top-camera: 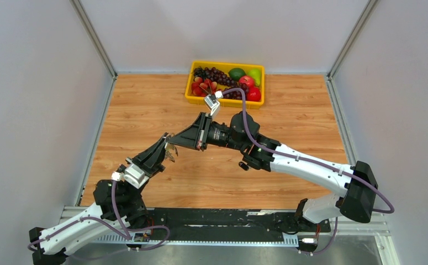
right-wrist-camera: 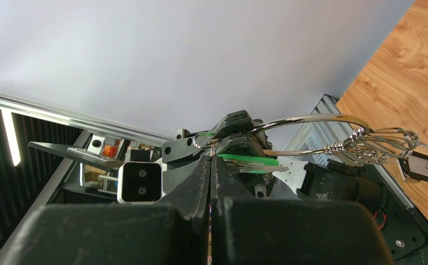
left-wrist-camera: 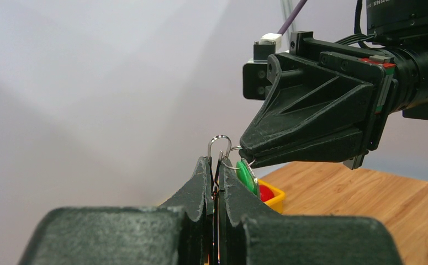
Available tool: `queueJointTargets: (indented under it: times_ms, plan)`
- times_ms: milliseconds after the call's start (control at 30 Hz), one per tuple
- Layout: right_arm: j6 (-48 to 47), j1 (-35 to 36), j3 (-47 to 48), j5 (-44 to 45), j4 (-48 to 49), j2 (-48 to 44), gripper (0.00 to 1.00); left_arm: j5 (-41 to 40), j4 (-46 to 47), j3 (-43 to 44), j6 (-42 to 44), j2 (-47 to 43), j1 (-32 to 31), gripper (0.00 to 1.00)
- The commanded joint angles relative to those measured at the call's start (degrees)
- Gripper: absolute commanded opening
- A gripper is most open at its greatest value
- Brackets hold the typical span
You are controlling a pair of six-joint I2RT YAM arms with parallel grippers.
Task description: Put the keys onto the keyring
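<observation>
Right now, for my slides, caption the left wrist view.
Midair: left gripper and right gripper meet at a wire ring and green key.

You have a yellow tray (top-camera: 228,63) of fruit (top-camera: 218,75) at the far edge of the wooden table (top-camera: 139,110).

White arms (top-camera: 311,165) — black jaws, purple cables (top-camera: 244,113).

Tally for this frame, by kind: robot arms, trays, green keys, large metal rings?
Arms: 2, left arm and right arm
Tray: 1
Green key: 1
Large ring: 1
Total: 5
</observation>
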Motion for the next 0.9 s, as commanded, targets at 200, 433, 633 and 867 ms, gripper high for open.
queueJointTargets:
  times_ms: [200, 433, 633, 867]
  plan:
    - [-0.3, 0.8, 3.0, -0.1, 2.5, -1.2, 0.0, 0.3, 2.3, -0.2, 1.1, -0.1, -0.2, 0.01]
    - [-0.6, 0.8, 3.5, -0.1, 2.5, -1.8, 0.0, 0.1, 2.1, -0.3, 0.9, -0.5, -0.2, 0.01]
    - [-0.9, 0.8, 3.9, -0.2, 2.8, -2.1, 0.0, -0.4, 1.8, -0.5, 1.0, -0.4, -0.2, 0.01]
    - [-1.4, 0.8, 4.2, 0.2, 2.7, -3.0, 0.0, -0.4, 1.8, -0.6, 0.9, -0.4, -0.2, 0.01]
